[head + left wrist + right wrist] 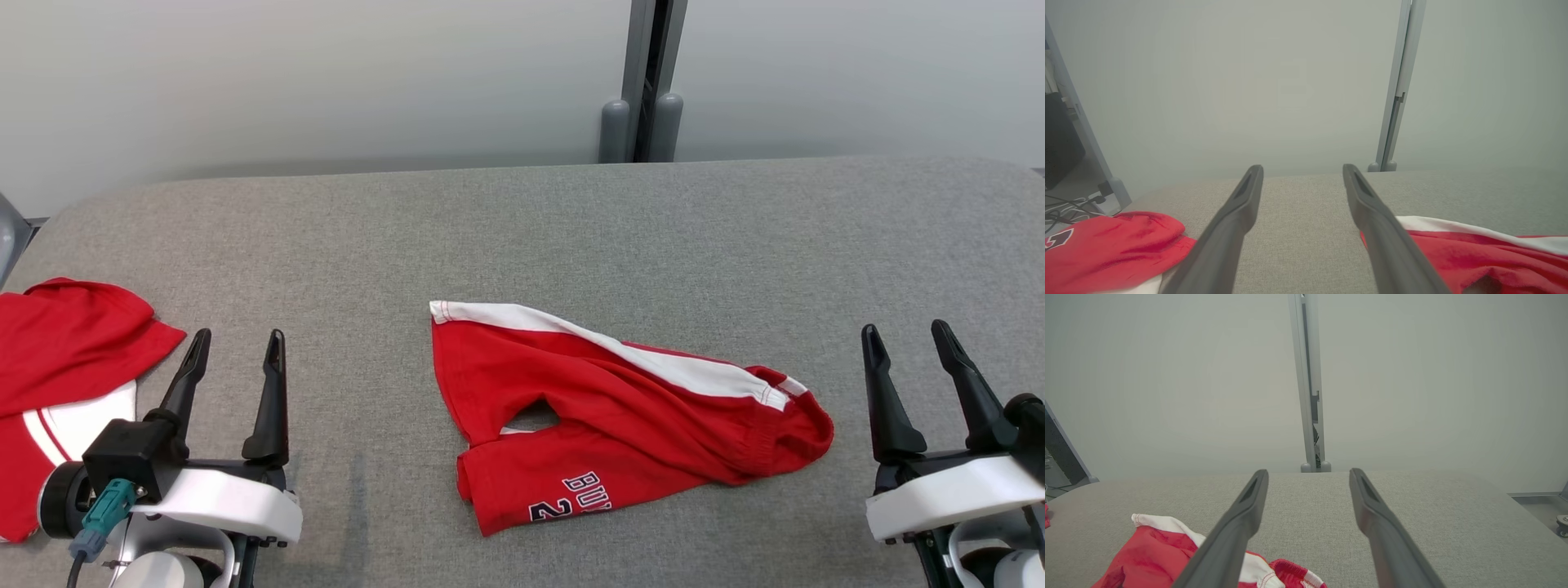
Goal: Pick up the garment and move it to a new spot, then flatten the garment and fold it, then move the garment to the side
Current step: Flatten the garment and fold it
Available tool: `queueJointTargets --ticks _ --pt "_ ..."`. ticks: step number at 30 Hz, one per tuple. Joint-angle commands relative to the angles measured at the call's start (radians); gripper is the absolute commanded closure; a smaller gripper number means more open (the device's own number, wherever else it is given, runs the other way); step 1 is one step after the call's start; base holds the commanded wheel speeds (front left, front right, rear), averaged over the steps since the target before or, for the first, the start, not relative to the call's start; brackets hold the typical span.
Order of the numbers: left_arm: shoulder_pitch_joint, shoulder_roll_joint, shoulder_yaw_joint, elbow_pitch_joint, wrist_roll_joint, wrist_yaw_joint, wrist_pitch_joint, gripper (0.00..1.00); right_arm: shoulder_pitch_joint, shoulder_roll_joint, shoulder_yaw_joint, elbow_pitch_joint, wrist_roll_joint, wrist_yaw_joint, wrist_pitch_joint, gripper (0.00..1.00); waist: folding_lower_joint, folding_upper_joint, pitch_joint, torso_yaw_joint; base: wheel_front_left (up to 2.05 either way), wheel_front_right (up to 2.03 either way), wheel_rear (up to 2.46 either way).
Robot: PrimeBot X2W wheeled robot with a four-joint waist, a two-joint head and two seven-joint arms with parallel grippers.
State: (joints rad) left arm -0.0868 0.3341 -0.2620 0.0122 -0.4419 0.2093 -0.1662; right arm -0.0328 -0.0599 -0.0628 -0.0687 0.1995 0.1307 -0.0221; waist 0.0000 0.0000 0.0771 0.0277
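Both grippers sit low at my end of the grey padded table (522, 229), the left gripper (239, 335) at 8 o'clock in the head view and the right gripper (904, 327) at 4 o'clock. Each has its two dark fingers spread wide and holds nothing. I read that as a ready stance. The arms are parked well apart on either side of the work, so either one can reach in without crossing the other.

Between them, just below the table's centre, lies the red garment (620, 416). It looks like a pair of shorts with a white side stripe and dark lettering near its 6 o'clock hem. It is rumpled, with one leg doubled over the other and the waistband bunched toward 3 o'clock, and neither gripper touches it. By my judgement the first lift has not begun.

At 9 o'clock, near the left gripper, a second red-and-white garment (65, 343) rests at the table's edge. The frame cuts it off, so I cannot tell whether it is folded. A grey post (645, 82) stands at 12 o'clock against the pale wall.
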Motion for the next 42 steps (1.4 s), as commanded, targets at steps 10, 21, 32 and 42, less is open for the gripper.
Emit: queueJointTargets --ticks 10,21,32,42 --pt "-0.041 0.004 -0.023 -0.007 -0.032 -0.027 0.050 0.00 -0.024 0.004 0.000 0.000 -0.001 0.000 -0.004 0.00 0.0000 0.0000 0.024 -0.007 0.00 0.00 0.00" --pt "-0.225 -0.004 -0.132 0.100 -0.091 -0.166 0.254 0.00 -0.067 0.005 0.030 -0.007 0.000 0.000 -0.024 0.00 0.0000 0.0000 0.125 -0.060 0.00 0.00 0.00" --pt "-0.398 -0.008 -0.164 0.391 -0.182 -0.304 0.342 0.00 -0.106 0.007 0.068 0.038 0.017 0.000 -0.066 0.00 0.0000 0.0000 0.212 -0.148 0.00 0.00 0.00" --pt "-0.494 -0.003 -0.188 0.553 -0.212 -0.334 0.292 0.00 -0.119 0.007 0.085 0.072 0.030 0.000 -0.082 0.00 0.0000 0.0000 0.231 -0.175 0.00 0.00 0.00"
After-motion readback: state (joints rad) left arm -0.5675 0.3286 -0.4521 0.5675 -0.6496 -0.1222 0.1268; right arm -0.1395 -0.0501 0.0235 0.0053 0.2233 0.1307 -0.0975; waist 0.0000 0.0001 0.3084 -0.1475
